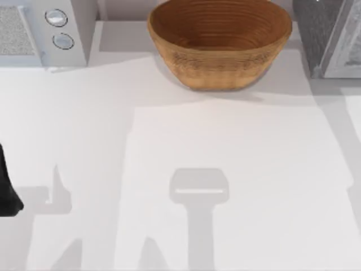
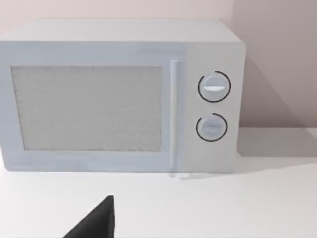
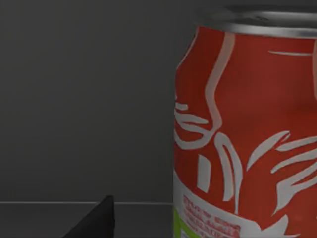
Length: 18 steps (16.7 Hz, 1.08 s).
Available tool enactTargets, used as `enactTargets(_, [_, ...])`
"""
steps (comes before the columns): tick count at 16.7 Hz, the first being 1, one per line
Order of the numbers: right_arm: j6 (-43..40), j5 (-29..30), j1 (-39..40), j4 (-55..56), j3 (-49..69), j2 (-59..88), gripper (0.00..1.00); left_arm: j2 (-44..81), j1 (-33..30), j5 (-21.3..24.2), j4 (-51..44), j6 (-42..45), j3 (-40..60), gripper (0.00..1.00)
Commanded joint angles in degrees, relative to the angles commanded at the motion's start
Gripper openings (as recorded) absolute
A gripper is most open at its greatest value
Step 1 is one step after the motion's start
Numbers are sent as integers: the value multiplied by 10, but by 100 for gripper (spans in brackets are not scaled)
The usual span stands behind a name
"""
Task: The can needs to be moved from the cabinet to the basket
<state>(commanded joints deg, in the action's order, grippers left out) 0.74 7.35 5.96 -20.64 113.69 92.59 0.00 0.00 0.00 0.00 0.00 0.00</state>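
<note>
currently the can stands upright in the right wrist view, very close to the camera, against a dark grey wall and floor that look like the inside of the cabinet. red body, white script, silver rim at its top, a bit of green band at its lower edge. a dark finger tip of the right gripper pokes in at the bottom of that frame, beside the can and not touching it; cannot tell whether it is released or clenched.

top view: the basket sits at the upper centre of the frame on the white table, open side up. cabinet is at the upper right corner, just beside the basket. white microwave with two round knobs is at the upper left.

left arm is a dark shape at the left edge, lower half of the frame. left wrist view faces the microwave front; a dark tip of the left gripper shows at the bottom edge, cannot tell its state either.
</note>
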Motion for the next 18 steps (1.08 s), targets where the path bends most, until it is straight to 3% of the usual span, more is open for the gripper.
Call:
enactTargets(5, [0, -8, -9, -9, 88, 79, 100, 0, 0, 0, 0, 0, 0, 100])
enactTargets(10, [0, -9, -10, -10, 101, 91, 100, 0, 0, 0, 0, 0, 0, 100])
enactTargets(18, [0, -9, -10, -10, 101, 91, 40, 0, 0, 0, 0, 0, 0, 100])
